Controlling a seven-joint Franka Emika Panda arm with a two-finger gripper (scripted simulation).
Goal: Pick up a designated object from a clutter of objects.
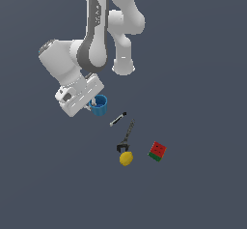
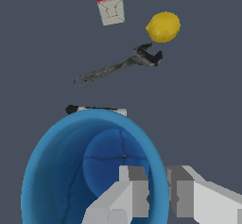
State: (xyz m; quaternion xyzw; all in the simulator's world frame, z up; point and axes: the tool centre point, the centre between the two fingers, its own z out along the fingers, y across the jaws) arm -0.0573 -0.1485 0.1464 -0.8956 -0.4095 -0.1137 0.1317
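The blue cup (image 1: pixel 101 106) is the designated object; it stands upright below the wrist, at the end of the clutter nearest the arm. In the wrist view the blue cup (image 2: pixel 71 161) opens wide toward the camera. My gripper (image 1: pixel 92 106) straddles its rim: one finger (image 2: pixel 132 185) is inside the cup and the other finger (image 2: pixel 182 190) is outside. The gripper (image 2: pixel 158 183) is shut on the cup wall, which fills the narrow gap between the fingers. Whether the cup is off the ground cannot be told.
Beyond the cup, the rest of the clutter runs in a line: a thin black-and-white marker (image 1: pixel 117 119), a dark wrench (image 1: pixel 127 135), a yellow lemon (image 1: pixel 126 158) and a red-and-green watermelon block (image 1: pixel 157 151). The marker (image 2: pixel 94 109) lies just past the cup's rim.
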